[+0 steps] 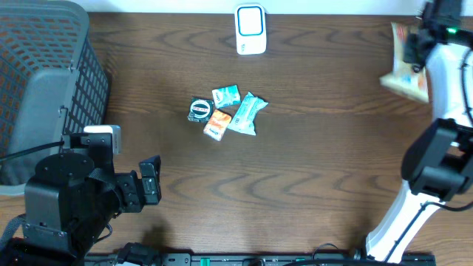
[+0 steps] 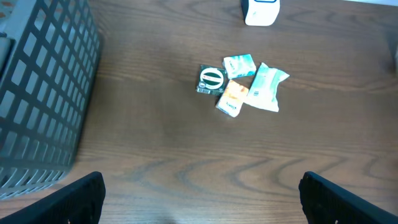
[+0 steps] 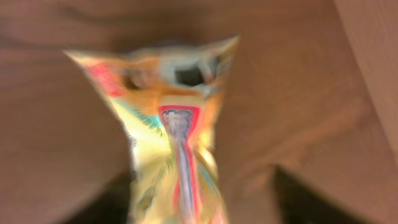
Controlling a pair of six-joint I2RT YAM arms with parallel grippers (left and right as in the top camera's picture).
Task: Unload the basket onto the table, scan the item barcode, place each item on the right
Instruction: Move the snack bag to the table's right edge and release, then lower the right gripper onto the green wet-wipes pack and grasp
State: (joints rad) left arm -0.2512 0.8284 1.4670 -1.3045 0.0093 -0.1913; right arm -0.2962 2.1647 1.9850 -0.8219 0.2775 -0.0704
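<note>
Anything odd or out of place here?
The yellow packet is off at the far right, apart from the pile of small packets in the middle. It is badly blurred in the right wrist view; grip unclear.

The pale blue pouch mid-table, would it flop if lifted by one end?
The pale blue pouch looks like soft film with crimped ends, so it would probably sag. It lies flat, so likely light and unlikely to roll. Pushed, it might drag the orange packet touching it.

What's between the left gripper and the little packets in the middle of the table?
Nothing but bare table between the left gripper and the packets, clearest in the left wrist view.
</note>
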